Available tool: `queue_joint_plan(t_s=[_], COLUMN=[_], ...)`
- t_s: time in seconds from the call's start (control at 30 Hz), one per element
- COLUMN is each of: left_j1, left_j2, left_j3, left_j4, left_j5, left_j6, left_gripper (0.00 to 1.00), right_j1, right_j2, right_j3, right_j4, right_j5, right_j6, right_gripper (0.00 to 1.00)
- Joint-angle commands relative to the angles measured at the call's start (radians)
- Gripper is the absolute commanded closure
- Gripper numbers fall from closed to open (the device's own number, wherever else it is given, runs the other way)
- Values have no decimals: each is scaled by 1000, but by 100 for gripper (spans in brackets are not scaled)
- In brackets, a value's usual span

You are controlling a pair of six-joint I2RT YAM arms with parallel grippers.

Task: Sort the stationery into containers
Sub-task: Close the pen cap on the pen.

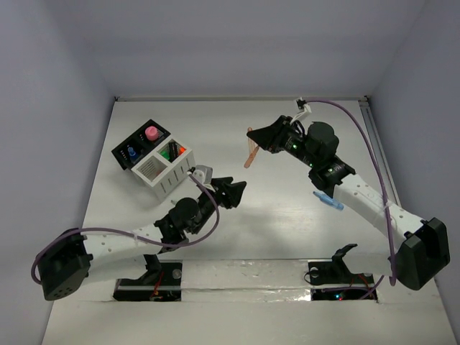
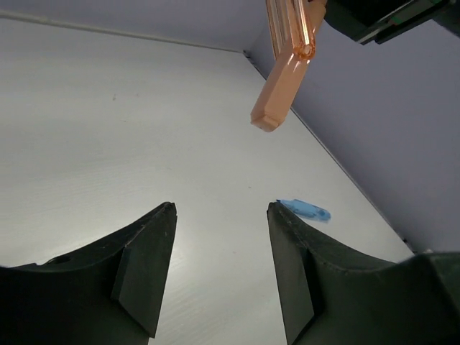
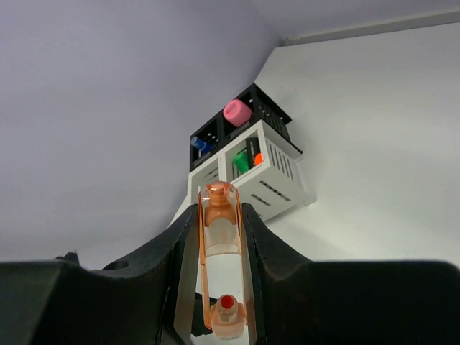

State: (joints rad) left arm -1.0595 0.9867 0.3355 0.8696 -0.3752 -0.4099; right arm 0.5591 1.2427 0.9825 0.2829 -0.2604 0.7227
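1. Plain pale grey-lilac walls (image 1: 215,43) close in the scene at the back and on both sides, meeting the desk at straight edges.
2. The desk (image 1: 273,223) is white with a faint wood grain and a soft glare near its front edge. A thin rail (image 1: 379,154) runs along its right side.
3. The right arm (image 1: 359,190) reaches from the near right corner toward the middle, with a purple cable (image 1: 352,115) looping over it. The left arm (image 1: 122,241) lies low along the near left.
4. The white box (image 1: 162,180), with slatted sides, stands at the far left of the desk, joined to the black box (image 1: 136,147) behind it.
5. The black box holds a pink piece (image 1: 152,133) and a blue piece (image 1: 131,153). One compartment of the white box holds a green piece (image 1: 172,151) and an orange piece (image 1: 182,149).
6. The left gripper (image 2: 221,215) is near the white box and parted to a middling gap, with only bare desk between its fingers.
7. The right gripper (image 3: 219,237) is clamped on the orange pen (image 1: 249,151), a translucent one that hangs in the air above mid-desk.
8. The blue pen (image 1: 327,201) lies flat on the desk beside the right arm, well apart from the boxes.
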Motion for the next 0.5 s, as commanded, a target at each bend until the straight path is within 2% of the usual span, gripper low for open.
queue_joint_plan(t_s=[0.0, 0.23, 0.47], left_j1=[-22, -42, -42], left_j2=[55, 138, 197], left_j3=[72, 122, 172], left_j4=[144, 242, 273], left_j5=[-139, -162, -136], left_j6=[117, 171, 244], left_gripper=[49, 44, 42], right_j1=[19, 28, 28], right_j2=[-31, -40, -38], right_j3=[2, -7, -10], right_j4=[-8, -16, -16], right_j5=[130, 141, 128], right_j6=[-12, -22, -22], right_gripper=[100, 100, 100])
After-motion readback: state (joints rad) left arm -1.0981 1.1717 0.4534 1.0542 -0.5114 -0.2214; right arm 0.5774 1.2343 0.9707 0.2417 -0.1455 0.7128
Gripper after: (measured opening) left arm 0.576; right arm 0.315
